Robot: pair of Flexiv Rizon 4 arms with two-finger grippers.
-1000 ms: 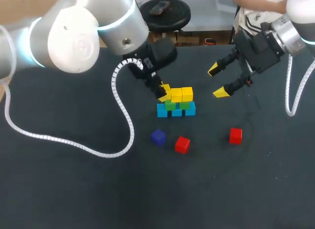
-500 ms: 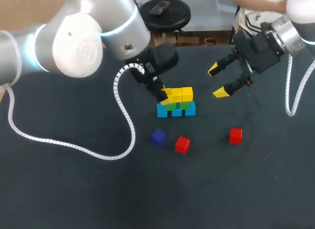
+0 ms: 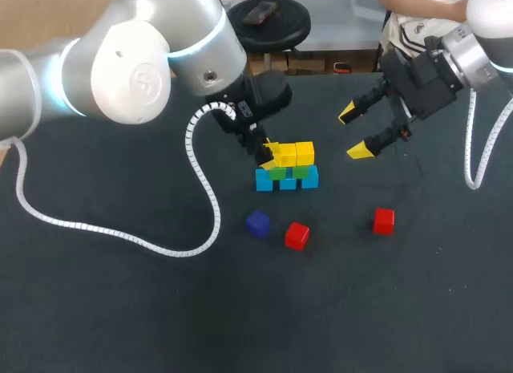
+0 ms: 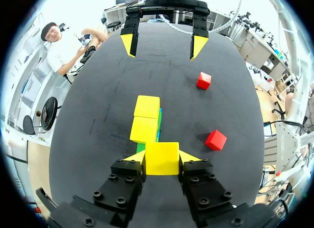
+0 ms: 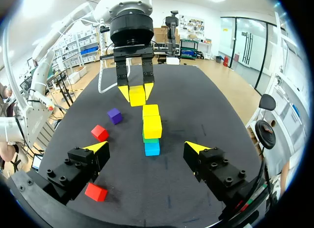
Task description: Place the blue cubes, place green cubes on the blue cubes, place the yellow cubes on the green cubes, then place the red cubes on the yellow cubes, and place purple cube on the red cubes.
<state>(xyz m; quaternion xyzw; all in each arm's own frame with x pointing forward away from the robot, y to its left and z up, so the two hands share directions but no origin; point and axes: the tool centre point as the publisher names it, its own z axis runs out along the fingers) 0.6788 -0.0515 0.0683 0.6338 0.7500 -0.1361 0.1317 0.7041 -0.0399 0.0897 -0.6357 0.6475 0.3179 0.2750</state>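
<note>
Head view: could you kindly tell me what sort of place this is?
Likely a robotics lab bench: a dark cloth-covered table, the left tool and right tool with yellow tips, and a stack of small coloured cubes.

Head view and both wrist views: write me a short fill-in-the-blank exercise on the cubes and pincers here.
The cube in the left pincer is ___ in colour. The right pincer is ___, not shut, and holds nothing. Away from the stack, one purple cube and ___ red cubes lie on the table.
Missing words: yellow; open; two.
</note>
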